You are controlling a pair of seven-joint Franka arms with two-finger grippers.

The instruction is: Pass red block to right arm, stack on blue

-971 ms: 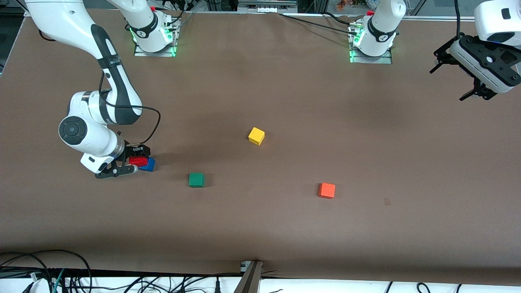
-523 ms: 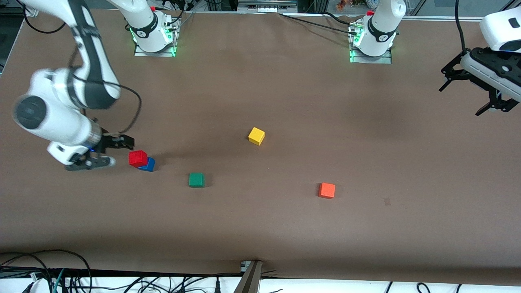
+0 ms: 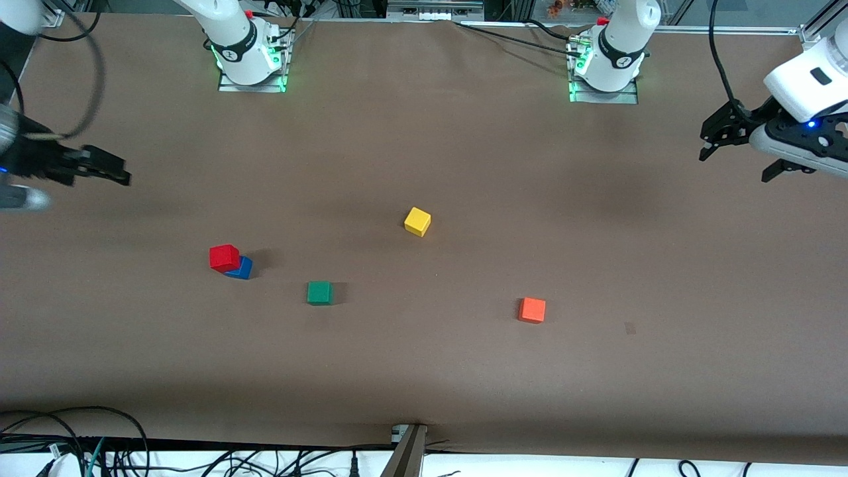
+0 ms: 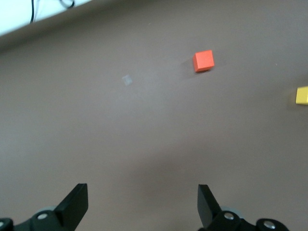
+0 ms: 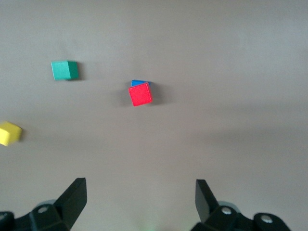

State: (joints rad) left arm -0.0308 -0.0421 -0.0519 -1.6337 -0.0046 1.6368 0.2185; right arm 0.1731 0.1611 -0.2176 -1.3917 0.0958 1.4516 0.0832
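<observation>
The red block [image 3: 224, 257] rests on top of the blue [image 3: 243, 269], slightly offset, so part of the blue cube shows beside it. In the right wrist view the red block [image 5: 140, 94] covers most of the blue [image 5: 141, 83]. My right gripper [image 3: 78, 183] hangs open and empty over the right arm's end of the table, well apart from the stack. Its fingers [image 5: 72, 195] stand wide with bare table between them. My left gripper [image 3: 734, 165] is open and empty above the left arm's end of the table.
A green cube [image 3: 319, 292] lies beside the stack, toward the table's middle. A yellow cube [image 3: 417, 221] sits near the centre. An orange cube [image 3: 532, 309] lies toward the left arm's end, and the left wrist view shows that orange cube [image 4: 203, 60]. Cables run along the table's near edge.
My right gripper has drawn back from the stacked red block, rising and moving toward the right arm's end of the table. The red block stays on the blue. The left gripper shifted slightly.
</observation>
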